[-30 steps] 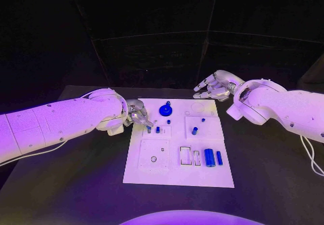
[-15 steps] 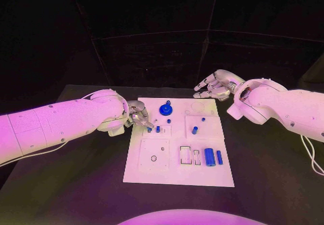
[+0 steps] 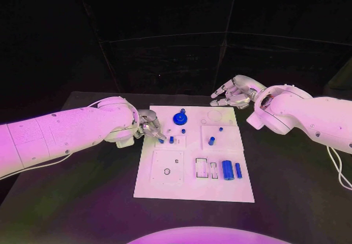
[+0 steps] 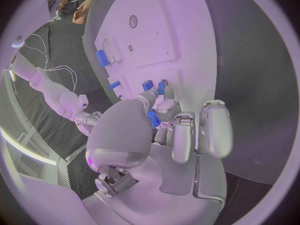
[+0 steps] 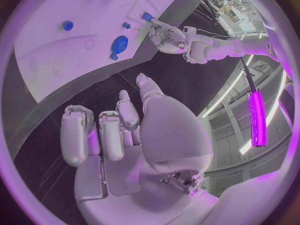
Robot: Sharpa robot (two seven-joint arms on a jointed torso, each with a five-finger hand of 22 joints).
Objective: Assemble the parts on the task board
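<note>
Parts are partly seated on the task board [image 3: 192, 190]: the left robot hand [image 3: 152, 127] is pinching a small blue peg [image 4: 152, 118] over by the board's left edge, two cylinders [image 3: 232, 170] lying loose, while the right robot hand [image 3: 233, 92] is hovering empty beyond.

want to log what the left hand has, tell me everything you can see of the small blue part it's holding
The small blue part is a short peg-like piece, plastic by its look, plain blue with no markings I can make out. The silver left hand pinches it between its fingertips, which cover much of it, so its full shape is unclear. It is held at the left edge of the white task board, close to two other small blue pegs standing on the board. Whether it touches the board cannot be told.
</note>
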